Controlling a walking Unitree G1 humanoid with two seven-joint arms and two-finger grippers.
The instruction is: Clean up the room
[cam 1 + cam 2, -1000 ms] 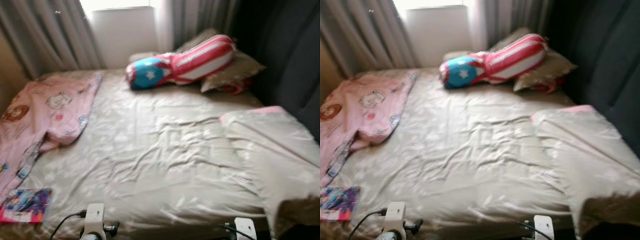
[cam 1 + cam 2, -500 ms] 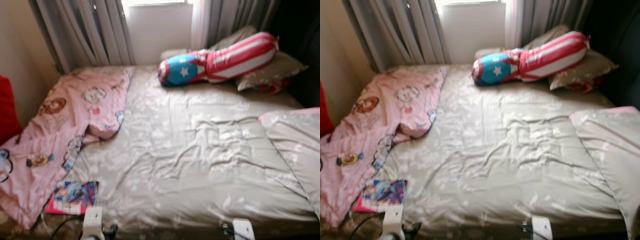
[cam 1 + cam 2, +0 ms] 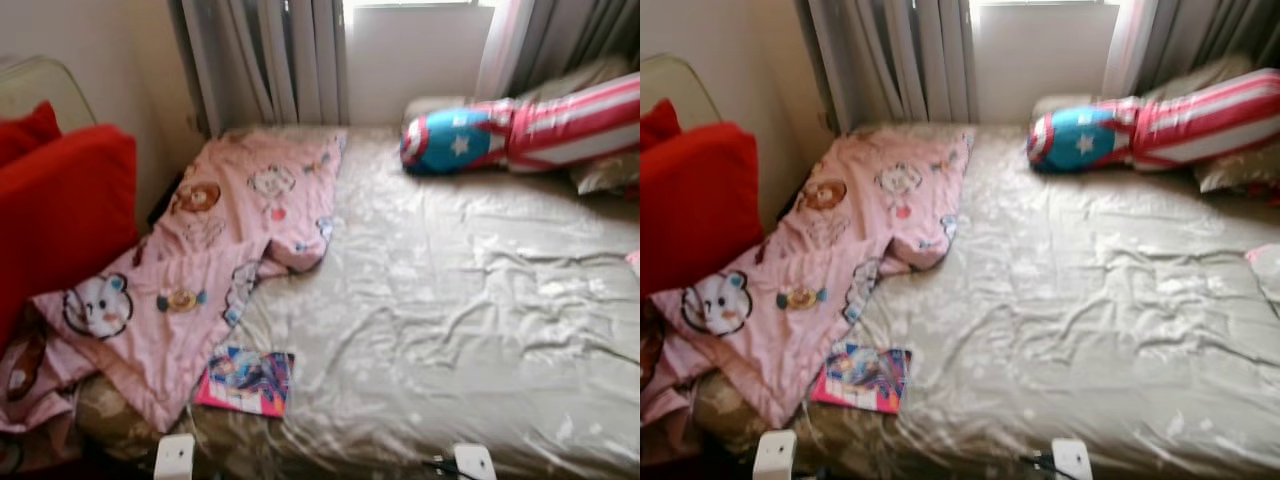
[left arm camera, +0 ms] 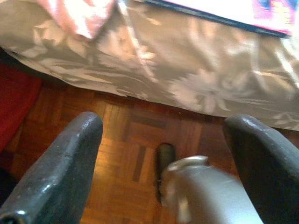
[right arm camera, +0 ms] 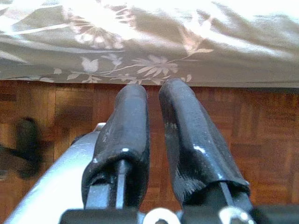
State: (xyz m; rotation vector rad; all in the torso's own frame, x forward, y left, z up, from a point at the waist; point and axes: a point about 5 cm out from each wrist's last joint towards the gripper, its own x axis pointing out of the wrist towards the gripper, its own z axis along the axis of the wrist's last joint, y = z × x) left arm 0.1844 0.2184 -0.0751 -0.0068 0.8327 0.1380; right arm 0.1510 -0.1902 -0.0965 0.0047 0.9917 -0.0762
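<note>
The robot is standing at the near edge of the big bed with the shiny beige flowered cover [image 3: 450, 300]. A bright pink and blue picture book [image 3: 246, 380] is lying at the near left, touching the pink cartoon blanket [image 3: 215, 260]. Best to reach slowly and pinch the book's edge. The left claw [image 4: 163, 140] is hanging low over the brown wood floor [image 4: 126, 154], fingers wide apart, holding nothing. The right claw [image 5: 154, 135] is hanging low too, fingers almost together, holding nothing.
</note>
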